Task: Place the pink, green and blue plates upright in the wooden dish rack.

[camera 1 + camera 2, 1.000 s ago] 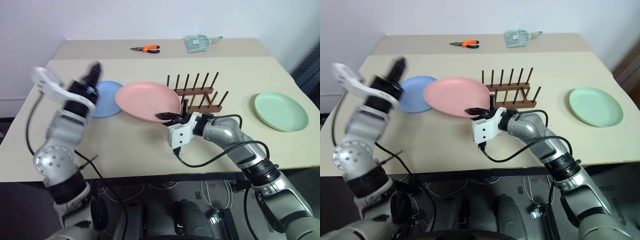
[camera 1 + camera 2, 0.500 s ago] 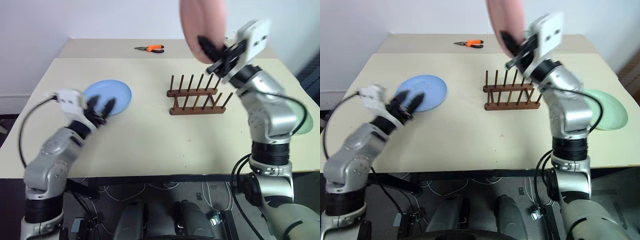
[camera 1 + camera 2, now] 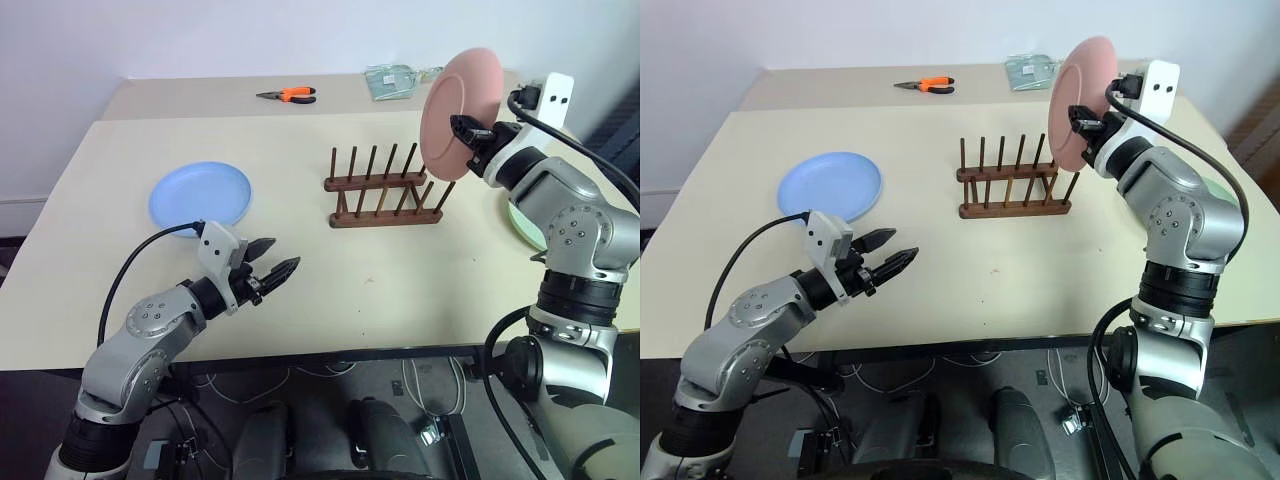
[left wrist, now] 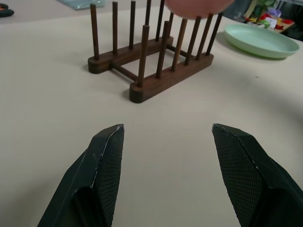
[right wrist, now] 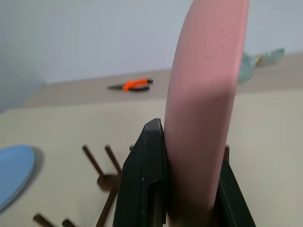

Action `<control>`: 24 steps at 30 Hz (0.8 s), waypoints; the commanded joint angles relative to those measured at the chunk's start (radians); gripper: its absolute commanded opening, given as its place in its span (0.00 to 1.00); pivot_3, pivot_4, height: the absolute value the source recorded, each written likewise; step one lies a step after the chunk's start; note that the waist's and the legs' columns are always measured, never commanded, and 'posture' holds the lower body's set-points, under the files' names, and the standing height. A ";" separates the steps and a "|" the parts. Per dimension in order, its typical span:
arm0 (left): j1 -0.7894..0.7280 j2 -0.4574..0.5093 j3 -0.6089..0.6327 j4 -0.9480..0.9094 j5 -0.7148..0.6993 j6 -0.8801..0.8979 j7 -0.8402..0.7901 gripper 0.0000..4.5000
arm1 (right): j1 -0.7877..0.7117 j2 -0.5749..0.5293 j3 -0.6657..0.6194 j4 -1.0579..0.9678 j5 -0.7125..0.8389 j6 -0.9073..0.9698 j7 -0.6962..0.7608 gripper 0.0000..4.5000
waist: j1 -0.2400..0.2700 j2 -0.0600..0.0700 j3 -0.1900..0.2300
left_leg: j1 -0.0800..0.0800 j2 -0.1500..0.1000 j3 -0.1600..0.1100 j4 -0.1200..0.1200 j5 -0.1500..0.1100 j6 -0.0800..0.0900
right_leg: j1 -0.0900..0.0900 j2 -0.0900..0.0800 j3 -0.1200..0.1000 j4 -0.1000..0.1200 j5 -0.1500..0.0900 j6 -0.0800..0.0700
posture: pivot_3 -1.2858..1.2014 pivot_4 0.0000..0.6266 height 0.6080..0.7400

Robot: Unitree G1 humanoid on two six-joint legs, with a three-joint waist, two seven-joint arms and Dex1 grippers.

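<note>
Now, right gripper (image 3: pixel 462 128): you have it clamped on the pink plate's (image 3: pixel 460 98) rim, plate upright in the air above the rack's (image 3: pixel 385 190) right end.
Left gripper (image 3: pixel 274 270): your fingers stand apart, holding nothing, low over the near table (image 3: pixel 360 290), well left of the rack.
Blue plate (image 3: pixel 200 194): flat, left of the rack.
Green plate (image 4: pixel 258 40): flat, to the rack's right.
</note>
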 commanded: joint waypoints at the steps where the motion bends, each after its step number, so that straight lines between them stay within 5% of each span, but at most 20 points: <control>1: 0.000 -0.004 0.020 -0.016 0.014 -0.019 -0.008 0.67 | -0.008 -0.018 -0.014 -0.038 0.022 -0.001 0.007 0.00 | 0.000 0.000 0.000 | 0.000 0.000 0.000 0.000 0.000 0.000 | 0.000 0.000 0.000 0.000 0.000 0.000 | 0.52 0.24 1.00; 5: -0.004 -0.012 0.012 -0.015 0.027 -0.017 -0.009 0.67 | -0.016 -0.018 0.000 -0.017 0.013 -0.003 0.008 0.00 | 0.000 0.000 0.000 | 0.000 0.000 0.000 0.000 0.000 0.001 | 0.000 0.001 0.000 0.000 0.000 0.000 | 0.52 0.24 1.00; 6: -0.005 -0.014 0.011 -0.016 0.031 -0.016 -0.010 0.69 | -0.020 -0.017 0.003 -0.012 0.011 -0.006 0.009 0.19 | 0.000 0.000 0.000 | 0.000 0.000 0.000 0.000 0.000 0.001 | 0.000 0.001 0.000 0.000 0.000 0.000 | 0.52 0.24 1.00; 9: -0.007 -0.028 0.023 -0.013 0.018 -0.001 -0.008 0.69 | -0.028 -0.023 0.026 -0.004 -0.016 -0.046 0.016 0.45 | -0.001 0.000 0.000 | 0.000 0.000 0.000 0.000 0.000 0.001 | 0.000 0.001 0.000 0.000 0.000 0.000 | 0.52 0.24 1.00; 11: -0.005 -0.042 0.045 -0.013 -0.018 0.018 -0.009 0.80 | -0.029 -0.033 0.046 -0.001 -0.056 -0.095 0.008 0.67 | 0.000 0.000 0.000 | 0.000 0.000 0.000 0.000 0.000 0.001 | 0.000 0.001 0.000 0.000 0.000 0.000 | 0.52 0.24 1.00; 14: -0.009 -0.063 0.068 -0.010 -0.014 0.024 0.026 0.99 | -0.031 -0.049 0.062 0.009 -0.120 -0.194 -0.003 0.67 | 0.000 0.000 0.000 | 0.000 0.000 0.000 0.001 0.000 0.001 | 0.000 0.001 0.000 0.000 0.000 0.001 | 0.52 0.24 1.00; 19: -0.058 -0.128 0.136 0.044 0.000 0.029 0.132 0.99 | -0.051 -0.081 0.007 0.014 -0.132 -0.352 0.020 0.67 | 0.002 0.000 0.000 | 0.000 0.000 0.000 0.002 0.000 0.001 | 0.001 0.002 -0.001 0.000 0.000 0.001 | 0.52 0.24 1.00; 24: -0.060 -0.043 0.034 0.017 0.057 0.002 0.011 0.99 | 0.055 -0.282 -0.013 0.053 -0.192 -0.414 0.154 0.67 | 0.010 -0.001 0.000 | 0.000 0.000 0.000 0.002 0.000 0.002 | 0.003 0.002 -0.001 -0.002 0.000 0.001 | 0.52 0.24 1.00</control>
